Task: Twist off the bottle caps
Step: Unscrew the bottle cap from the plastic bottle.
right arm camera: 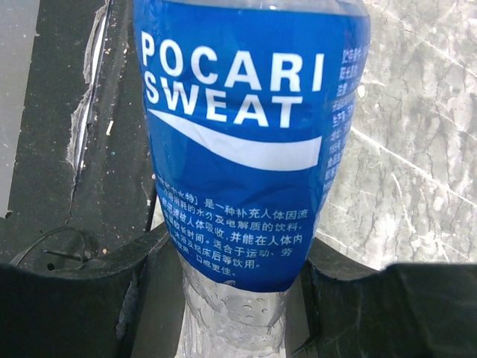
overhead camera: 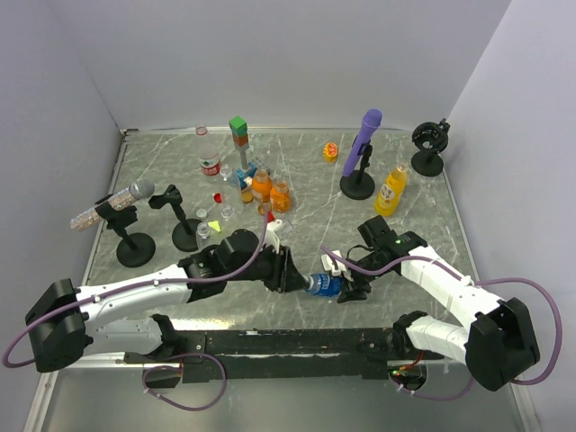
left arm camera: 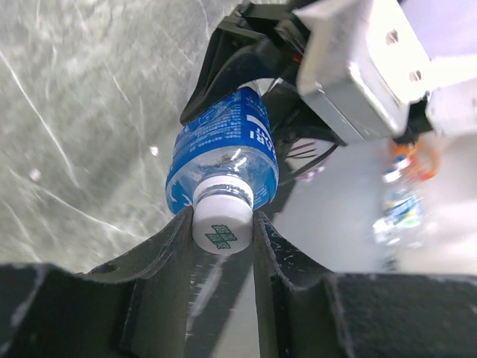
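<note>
The left gripper (left arm camera: 221, 233) is squeezing the small round white plastic cap (left arm camera: 222, 221) of a squat clear plastic bottle with a blue label (overhead camera: 323, 285). The right gripper (right arm camera: 235, 302) is hugging the bottle's clear bottom end tight on both sides. The bottle is lying sideways between the two grippers, near the front middle of the grey marble table (overhead camera: 297, 162). Two small orange drink bottles (overhead camera: 262, 186) are standing far back, well apart from it.
</note>
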Controlling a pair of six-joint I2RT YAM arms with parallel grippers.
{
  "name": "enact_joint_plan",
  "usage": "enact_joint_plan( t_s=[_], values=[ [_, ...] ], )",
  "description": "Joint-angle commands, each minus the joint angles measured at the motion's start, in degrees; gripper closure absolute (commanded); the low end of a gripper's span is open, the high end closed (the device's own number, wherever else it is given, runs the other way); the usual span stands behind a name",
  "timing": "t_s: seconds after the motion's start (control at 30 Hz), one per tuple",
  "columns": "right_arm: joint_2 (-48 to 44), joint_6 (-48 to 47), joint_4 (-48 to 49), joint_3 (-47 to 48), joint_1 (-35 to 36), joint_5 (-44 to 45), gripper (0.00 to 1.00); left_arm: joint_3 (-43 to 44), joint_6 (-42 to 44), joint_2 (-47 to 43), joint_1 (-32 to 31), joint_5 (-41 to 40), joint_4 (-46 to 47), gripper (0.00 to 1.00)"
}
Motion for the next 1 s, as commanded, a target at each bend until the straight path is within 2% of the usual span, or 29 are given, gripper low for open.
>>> enact_joint_plan(
  t_s=[0.0,0.17,0.37,0.5,0.7,0.97],
  values=[
    [-0.62,-1.11,0.47,0.63,0.10,0.21,0.81,3.38,-13.55,-1.62,1.17,1.15,2.03,0.93],
    [-0.71,-1.20,0.29,0.63,0.10,0.21,0.81,3.12,-19.09,-1.97,2.48,1.25,2.82,0.91],
    [-0.97,-1.37,0.21,0.63,0.10,0.12,0.81,4.34,-22.88,-2.41,3.10,-0.95,0.37,0.81],
    [-1.06,-1.46,0.20,0.72,0.10,0.21,0.82,5.75,-21.48,-0.66,3.10,-0.25,-2.35,0.78],
    [-1.24,-1.37,0.20,0.63,0.10,0.30,0.81,7.42,-18.84,1.45,3.10,0.45,-3.94,0.67],
    [-1.24,-1.37,0.20,0.63,0.10,0.30,0.81,7.69,-16.46,1.54,3.02,1.33,-5.18,0.36]
  ],
)
